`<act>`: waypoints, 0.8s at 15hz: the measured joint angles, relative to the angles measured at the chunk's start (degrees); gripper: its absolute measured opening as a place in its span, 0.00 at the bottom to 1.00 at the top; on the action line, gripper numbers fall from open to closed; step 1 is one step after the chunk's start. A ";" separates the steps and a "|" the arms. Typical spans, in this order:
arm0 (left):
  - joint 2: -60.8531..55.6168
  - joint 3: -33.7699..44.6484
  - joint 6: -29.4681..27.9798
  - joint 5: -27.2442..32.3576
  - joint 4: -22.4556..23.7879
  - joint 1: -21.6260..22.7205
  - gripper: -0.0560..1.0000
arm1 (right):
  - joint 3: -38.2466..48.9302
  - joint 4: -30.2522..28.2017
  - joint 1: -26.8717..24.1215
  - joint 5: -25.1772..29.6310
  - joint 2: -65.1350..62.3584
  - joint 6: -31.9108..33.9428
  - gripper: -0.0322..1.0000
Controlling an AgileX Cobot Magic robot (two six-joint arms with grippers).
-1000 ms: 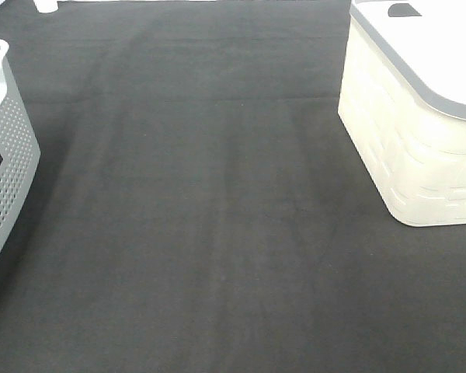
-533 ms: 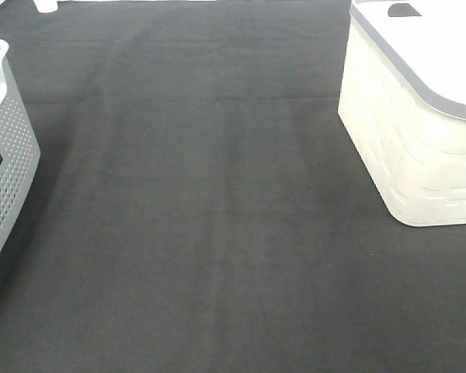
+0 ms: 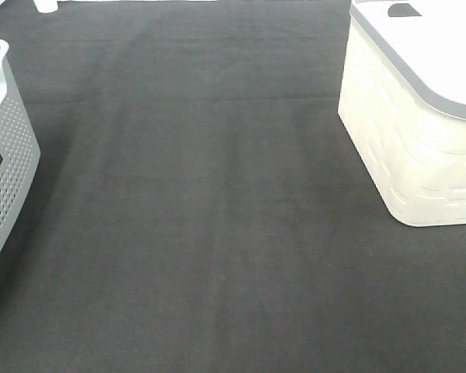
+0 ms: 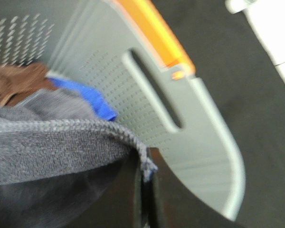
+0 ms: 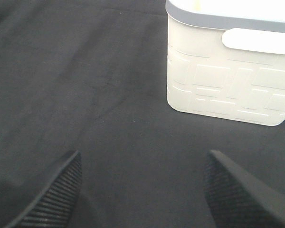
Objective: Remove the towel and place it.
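Note:
The towel (image 4: 52, 142), a greyish cloth with a stitched edge, shows only in the left wrist view, bunched inside the grey perforated basket (image 4: 147, 95). My left gripper (image 4: 145, 190) is shut on the towel's edge, with its dark fingers pressed together. My right gripper (image 5: 142, 190) is open and empty, hovering over the black mat (image 5: 85, 95) with the white basket (image 5: 228, 71) ahead of it. Neither gripper shows in the exterior high view.
A blue cloth (image 4: 92, 97) and a brown cloth (image 4: 14, 83) lie in the grey basket, which has an orange rim piece (image 4: 156, 33). The exterior high view has the grey basket (image 3: 8, 179) at the left edge, the white basket (image 3: 419, 116) at the right and the black mat (image 3: 217, 217) between.

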 joint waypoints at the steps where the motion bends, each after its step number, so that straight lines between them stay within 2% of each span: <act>1: -1.89 0.00 0.80 -0.63 0.00 0.00 0.05 | 0.00 0.00 0.00 0.00 0.00 0.00 0.72; 6: -12.26 0.00 6.19 -7.39 0.52 0.00 0.05 | 0.00 0.00 0.00 0.00 0.00 0.00 0.72; 11: -19.48 -0.29 10.14 -20.11 0.80 0.00 0.05 | 0.00 0.00 0.00 0.00 0.00 0.00 0.72; 12: -19.88 -1.15 10.31 -21.08 0.92 0.00 0.05 | 0.00 0.00 0.00 0.00 0.00 0.00 0.72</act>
